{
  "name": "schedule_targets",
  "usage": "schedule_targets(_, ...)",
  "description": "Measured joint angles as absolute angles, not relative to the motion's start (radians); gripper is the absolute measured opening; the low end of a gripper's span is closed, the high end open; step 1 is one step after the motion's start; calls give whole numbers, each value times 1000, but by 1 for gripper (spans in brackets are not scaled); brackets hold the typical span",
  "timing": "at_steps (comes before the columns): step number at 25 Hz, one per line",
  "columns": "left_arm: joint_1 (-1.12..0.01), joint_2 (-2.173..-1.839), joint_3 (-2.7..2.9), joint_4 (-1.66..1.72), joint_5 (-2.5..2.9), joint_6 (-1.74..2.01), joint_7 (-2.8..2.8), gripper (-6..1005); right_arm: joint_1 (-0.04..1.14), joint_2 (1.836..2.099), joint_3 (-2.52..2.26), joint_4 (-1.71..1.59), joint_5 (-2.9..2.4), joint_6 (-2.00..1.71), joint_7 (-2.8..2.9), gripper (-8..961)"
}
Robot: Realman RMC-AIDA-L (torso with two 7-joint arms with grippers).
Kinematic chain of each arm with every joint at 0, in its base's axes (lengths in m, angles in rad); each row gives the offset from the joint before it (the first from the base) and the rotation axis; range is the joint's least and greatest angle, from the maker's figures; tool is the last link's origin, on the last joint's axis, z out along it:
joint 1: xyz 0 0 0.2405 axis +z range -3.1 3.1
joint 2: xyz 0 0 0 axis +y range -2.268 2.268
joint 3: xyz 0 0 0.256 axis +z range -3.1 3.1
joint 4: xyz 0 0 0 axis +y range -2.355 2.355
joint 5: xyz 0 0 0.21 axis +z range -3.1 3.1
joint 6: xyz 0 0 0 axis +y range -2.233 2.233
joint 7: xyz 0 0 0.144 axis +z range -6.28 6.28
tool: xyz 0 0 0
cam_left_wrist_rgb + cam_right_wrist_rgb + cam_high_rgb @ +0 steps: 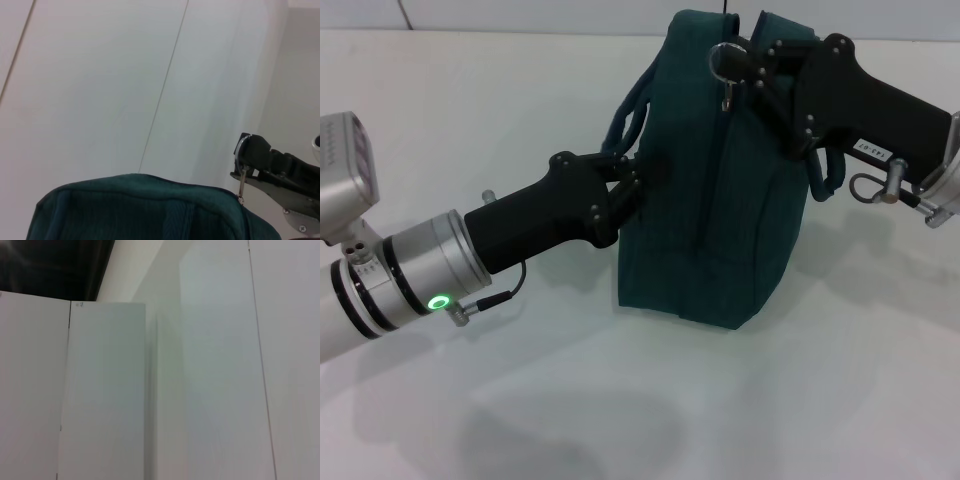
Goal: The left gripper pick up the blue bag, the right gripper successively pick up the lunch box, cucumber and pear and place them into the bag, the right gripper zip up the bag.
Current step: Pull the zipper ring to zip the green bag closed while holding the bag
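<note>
Table (620, 420), white and matte, fills your head view, and on it the blue bag (705, 230) stands upright at centre, slightly toward the far side.

On your left, the left gripper (632, 180) reaches in from the near left on its silver arm (390, 275), a green ring light glowing at the wrist. Its black claw is pinched narrow against the bag's left side, closing just below the loop handle (625, 115) that hangs there. The fingertips sit right at the fabric, touching it.

At centre, the bag looks parted at the top of the seam that faces you; you cannot see inside it. The zipper's ring pull (725, 60) sits at the top far edge of the bag.

On your right, the right gripper (745, 68) comes in from the far right, its black body tilted slightly up at the top of the bag. Its claw is closed narrow on the ring pull. The left wrist view shows the same thing from below: the bag's top edge (140, 200) and, beyond it, the right claw (248, 150) with the metal pull hanging from its tips.

The right wrist view shows only white wall panels (200, 390).
</note>
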State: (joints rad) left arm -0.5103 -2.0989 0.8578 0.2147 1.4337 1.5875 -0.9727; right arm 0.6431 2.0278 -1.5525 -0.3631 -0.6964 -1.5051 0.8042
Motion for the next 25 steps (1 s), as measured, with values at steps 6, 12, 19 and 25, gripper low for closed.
schedule_targets(6, -512, -2097, 862, 215, 1434, 1587, -973, 58, 642, 2028, -1576, -363, -670, -1504, 802, 17)
schedule_targets(12, -514, -2093, 885, 219, 1434, 1587, -980, 58, 640, 2028, -1572, -363, -660, -1504, 803, 17)
schedule_targets(19, -512, -2088, 945, 226, 1434, 1606, -985, 58, 635, 2026, -1565, -360, -630, -1502, 805, 17)
schedule_targets(25, -507, -2082, 994, 238, 1452, 1658, -997, 57, 633, 2020, -1560, -362, -609, -1478, 843, 17)
